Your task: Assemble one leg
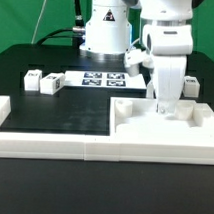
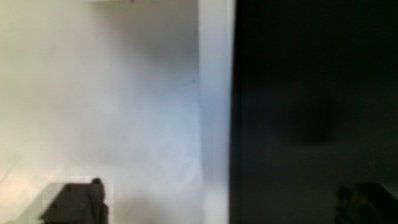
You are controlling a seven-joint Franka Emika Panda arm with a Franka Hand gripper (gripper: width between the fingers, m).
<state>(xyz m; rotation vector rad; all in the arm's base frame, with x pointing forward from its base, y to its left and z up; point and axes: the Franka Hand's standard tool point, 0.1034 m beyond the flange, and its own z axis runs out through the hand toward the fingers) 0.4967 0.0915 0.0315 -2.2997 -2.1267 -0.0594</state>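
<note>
Two white legs [image 1: 32, 80] [image 1: 51, 83] with marker tags lie on the black table at the exterior view's left. A third leg [image 1: 192, 85] lies at the right, behind the arm. The large flat white tabletop [image 1: 135, 118] sits in the front right corner. My gripper [image 1: 167, 111] is lowered onto it and holds no leg. In the wrist view the gripper [image 2: 222, 202] is open, its dark fingertips [image 2: 75, 202] wide apart. Between them lie the tabletop's white surface [image 2: 107, 100] and the black table beside its edge.
A low white wall [image 1: 54, 145] runs along the table's front and turns up at the left end [image 1: 3, 111]. The marker board [image 1: 104, 80] lies at the middle back, in front of the robot base [image 1: 102, 35].
</note>
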